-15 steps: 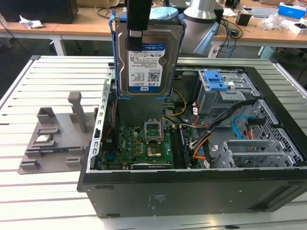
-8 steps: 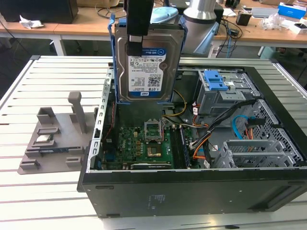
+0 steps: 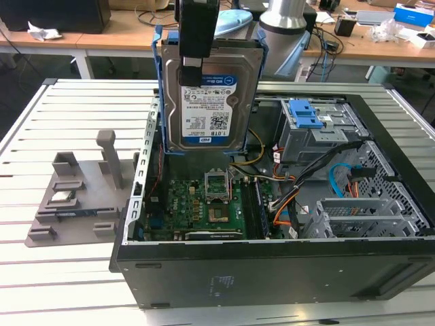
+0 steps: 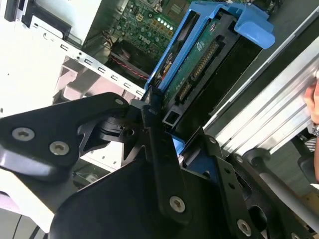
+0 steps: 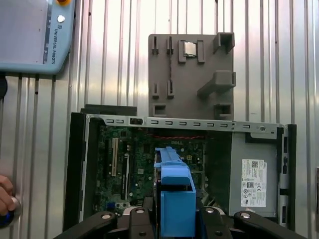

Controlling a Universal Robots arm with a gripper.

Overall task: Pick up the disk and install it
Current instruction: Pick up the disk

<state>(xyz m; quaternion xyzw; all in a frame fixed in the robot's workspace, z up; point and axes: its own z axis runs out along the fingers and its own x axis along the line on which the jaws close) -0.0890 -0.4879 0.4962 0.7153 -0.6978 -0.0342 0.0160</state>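
The black gripper (image 3: 193, 68), closed tight on the top edge of the flat silver disk (image 3: 214, 102) in its blue plastic carrier, holds it upright over the open black computer case (image 3: 272, 272): pick-up looks done, and installing calls for squaring it to the grey metal drive cage (image 3: 309, 136) nearby.

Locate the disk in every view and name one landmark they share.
Exterior view: the disk hangs upright over the open case.
Second wrist view: the disk shows its circuit-board side, blue-framed.
First wrist view: the disk is edge-on, over the motherboard.
Shared landmark: the motherboard.
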